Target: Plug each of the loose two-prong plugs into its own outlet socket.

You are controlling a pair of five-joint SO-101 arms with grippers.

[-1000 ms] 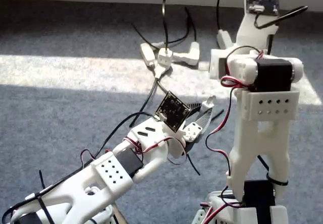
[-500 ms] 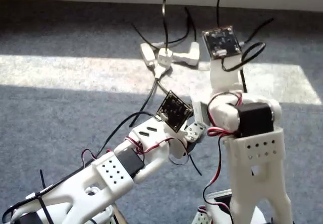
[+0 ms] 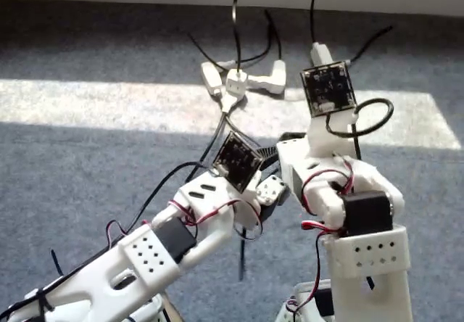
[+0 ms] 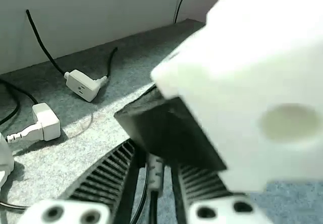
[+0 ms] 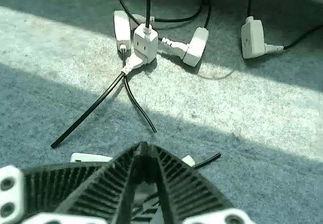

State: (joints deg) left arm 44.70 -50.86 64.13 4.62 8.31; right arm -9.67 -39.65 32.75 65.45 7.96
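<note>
The left jaws (image 4: 153, 164) are drawn almost together on a slim white ribbed piece (image 4: 154, 176), which I take for the neck of a loose plug. The right arm's body crowds close over their tips. The right jaws (image 5: 146, 151) are closed tip to tip with nothing seen between them. A small white piece (image 5: 187, 160) with a short black lead (image 5: 208, 159) peeps out just beneath them; whether it is another plug I cannot tell. Well ahead of the right jaws an outlet socket (image 5: 252, 37) with a plug already in its side lies on the carpet (image 5: 262, 113), its slotted face up, apart from a cluster of sockets (image 5: 144, 41). A plug of this kind should be light and rigid, its smooth plastic apt to slip, its prongs easily bent and its lead inclined to twist it. The flat sides of the body would give a truer hold than the neck. The socket looks light too and may slide when pushed.
</note>
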